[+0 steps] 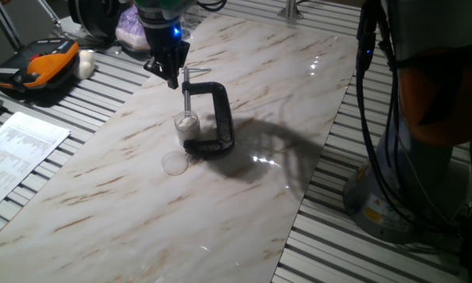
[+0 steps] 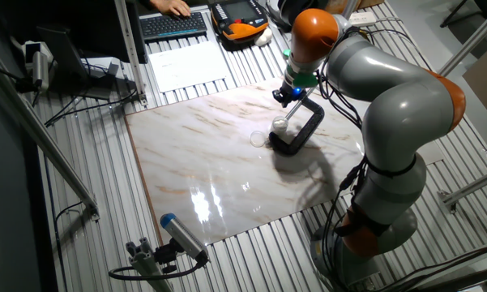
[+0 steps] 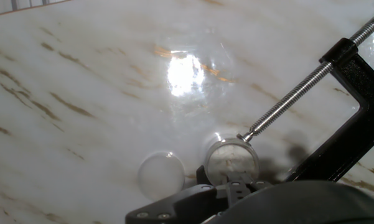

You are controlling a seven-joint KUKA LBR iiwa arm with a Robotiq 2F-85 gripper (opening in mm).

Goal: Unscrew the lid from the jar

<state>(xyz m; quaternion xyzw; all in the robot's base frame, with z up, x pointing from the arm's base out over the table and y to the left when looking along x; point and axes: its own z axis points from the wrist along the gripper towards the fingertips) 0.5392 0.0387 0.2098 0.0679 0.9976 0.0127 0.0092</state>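
One lid (image 1: 174, 163) flat on marble, below and apart from gripper (image 1: 171, 77)

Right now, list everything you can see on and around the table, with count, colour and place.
jar: one, clear, held in the C-clamp, mid-table
lid: one, translucent whitish, flat on the marble beside the jar, off it
C-clamp: one, black with metal screw, lying mid-table
marble tabletop: one, white with brown veins
printed sheets: white, left of the marble
teach pendant: one, black and orange, far left
keyboard: one, black, far bench
gripper: one, black, above the clamp's screw end, holding nothing; jaws shut
arm: one, grey and orange
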